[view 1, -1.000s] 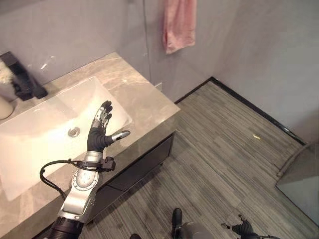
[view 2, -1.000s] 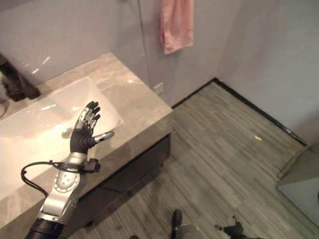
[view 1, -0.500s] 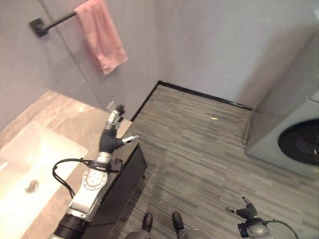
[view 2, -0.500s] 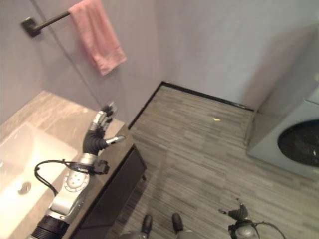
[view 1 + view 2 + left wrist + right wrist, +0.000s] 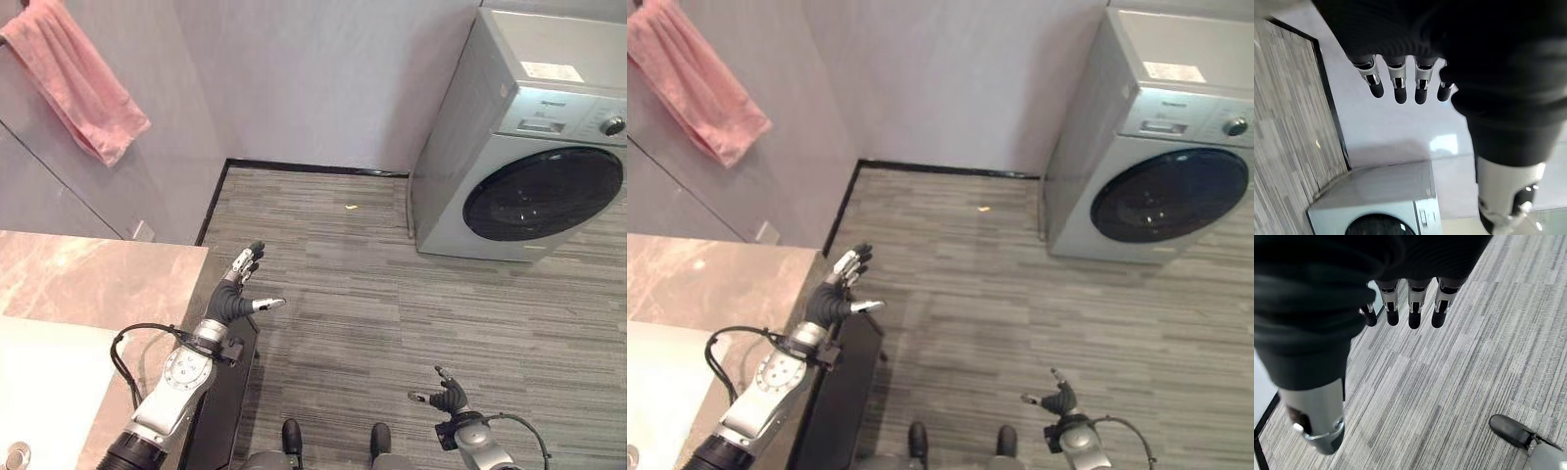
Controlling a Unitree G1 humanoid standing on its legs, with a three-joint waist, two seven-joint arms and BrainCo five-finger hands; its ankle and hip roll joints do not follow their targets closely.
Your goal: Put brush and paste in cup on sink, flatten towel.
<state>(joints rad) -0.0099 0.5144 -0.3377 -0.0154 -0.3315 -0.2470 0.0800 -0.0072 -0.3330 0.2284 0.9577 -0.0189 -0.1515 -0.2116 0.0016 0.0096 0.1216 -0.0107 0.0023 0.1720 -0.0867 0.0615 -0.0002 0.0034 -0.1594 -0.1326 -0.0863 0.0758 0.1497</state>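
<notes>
The left hand [image 5: 238,290] is raised just past the corner of the marble counter [image 5: 88,279], fingers straight and spread, thumb stuck out to the side — it holds nothing and touches nothing. In its wrist view the fingers [image 5: 1397,83] hang in a loose row with the wall and washing machine [image 5: 1381,200] beyond them.

The right hand [image 5: 446,397] hangs low over the striped grey floor [image 5: 362,294], well apart from the counter, fingers relaxed and apart, also empty; its fingers [image 5: 1413,308] show straight over the floor planks.

The pink towel [image 5: 73,83] hangs on the wall above the counter and behind it, long axis running downward, the lower end bunched and slanting — not flat. Part of the white sink basin [image 5: 49,392] sits in the counter on the side away from the washing machine.
</notes>
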